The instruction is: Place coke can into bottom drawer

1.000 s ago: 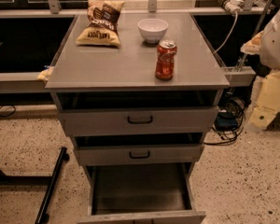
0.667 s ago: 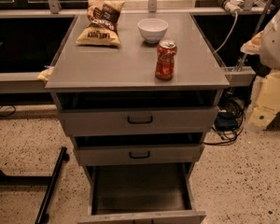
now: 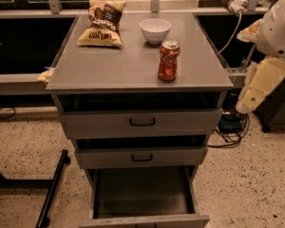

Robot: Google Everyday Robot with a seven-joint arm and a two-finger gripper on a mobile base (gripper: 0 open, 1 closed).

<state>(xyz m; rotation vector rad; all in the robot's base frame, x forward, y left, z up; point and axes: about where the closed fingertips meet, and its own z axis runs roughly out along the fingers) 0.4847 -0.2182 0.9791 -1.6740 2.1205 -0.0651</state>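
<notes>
The coke can point(image 3: 168, 61) stands upright on the grey cabinet top point(image 3: 109, 65), right of centre and near the front edge. The bottom drawer point(image 3: 142, 194) is pulled out, and its flat grey tray interior holds nothing. My gripper is open. It shows with my white and cream arm point(image 3: 263, 75) at the right edge, beside the cabinet, apart from the can and about level with the cabinet top.
A white bowl point(image 3: 155, 30) sits just behind the can. A chip bag point(image 3: 102, 23) lies at the back left. The two upper drawers point(image 3: 142, 122) with black handles stand slightly ajar. Cables point(image 3: 230, 127) lie on the floor at the right, and a black leg point(image 3: 52, 189) at the left.
</notes>
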